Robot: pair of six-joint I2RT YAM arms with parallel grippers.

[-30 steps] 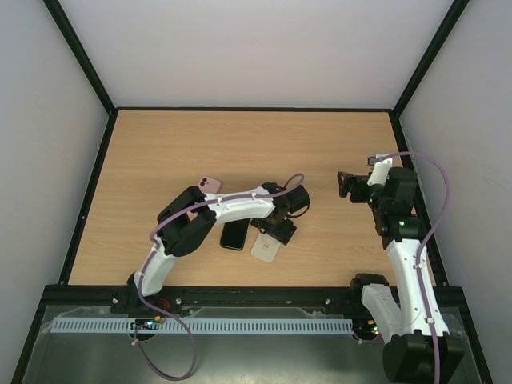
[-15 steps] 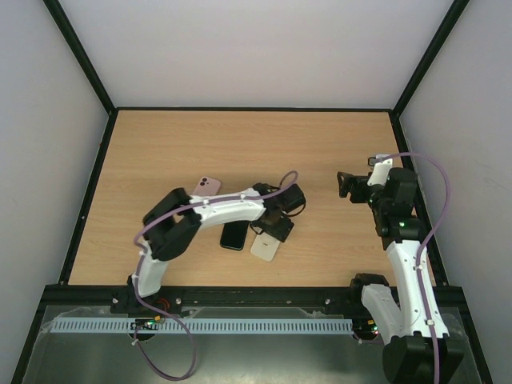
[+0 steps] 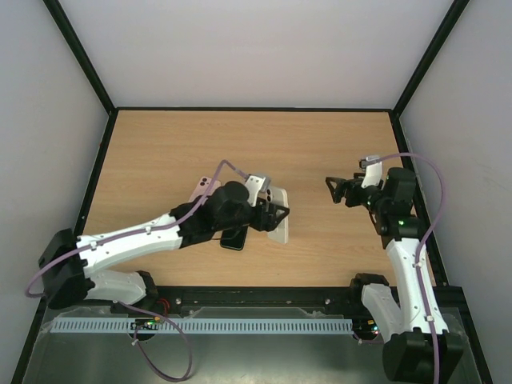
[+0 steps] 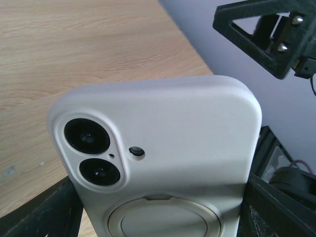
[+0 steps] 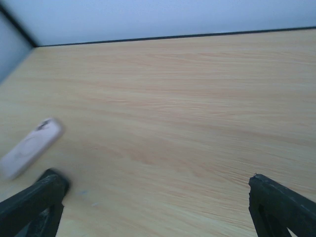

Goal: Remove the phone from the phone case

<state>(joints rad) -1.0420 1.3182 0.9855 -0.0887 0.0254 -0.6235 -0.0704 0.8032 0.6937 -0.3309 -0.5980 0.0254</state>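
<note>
Spanning the cell floor, wooden table point(image 3: 160, 144): flat, matte, pale grain. Over it, left gripper point(image 3: 274, 214) is clamped on the 2 long edges of the phone case point(image 4: 163, 128). The case appears held clear of the table, back side facing the wrist camera, top end free. My guess is that this leaves the exposed end open to the other arm. Off to the side, right gripper point(image 3: 336, 190) hovers apart from the case, jaws spread wide, holding nothing, pointed past it. It doesn't look lined up yet for a pull or peel.

Case is cream, smooth, soft-looking silicone with rounded corners, a raised oval cutout and a round ring inset low on the back. 2 dark glass lenses fill the cutout, so the phone point(image 4: 86, 136) looks seated inside; extraction not done.

Smaller: black phone point(image 3: 234, 238), glossy slab, flat under the left wrist. Also pink phone point(image 3: 206, 186), flat just beyond, partly hidden by the arm.
</note>
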